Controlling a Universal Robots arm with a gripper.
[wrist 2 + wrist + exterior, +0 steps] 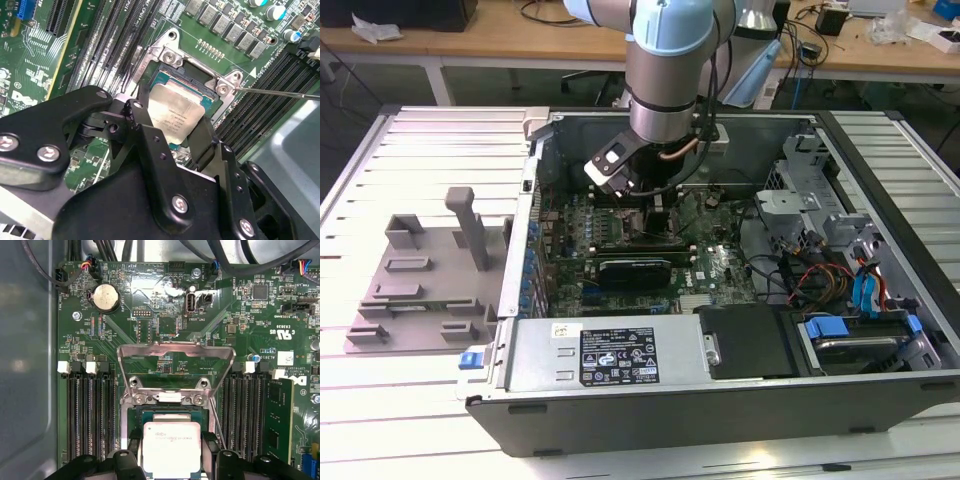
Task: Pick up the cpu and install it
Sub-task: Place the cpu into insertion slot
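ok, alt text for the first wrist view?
Silver cpu gripped between the end effector's two black fingers, directly over the open socket on a green motherboard. The socket's metal load plate is flipped open, and memory slots run along both sides of the socket.

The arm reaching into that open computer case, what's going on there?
A robot arm reaches down into an open computer case. Its pincer appears closed on the cpu, with a finger against each side, holding it right at the socket on the motherboard. The socket's metal frame is flipped open. Whether the chip is fully seated cannot be told.
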